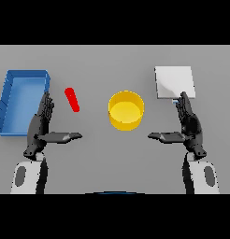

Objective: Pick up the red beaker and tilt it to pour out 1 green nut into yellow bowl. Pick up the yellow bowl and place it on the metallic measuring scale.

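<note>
A small red beaker lies tilted on the grey table, left of centre. The yellow bowl stands at the middle of the table; I see nothing inside it. The metallic measuring scale, a pale square plate, rests at the back right. My left hand is open below and left of the beaker, fingers straight, thumb pointing toward the centre. My right hand is open in the same pose, just in front of the scale and right of the bowl. Neither hand touches anything. No green nut is visible.
A blue rectangular tray sits at the far left, next to my left hand.
</note>
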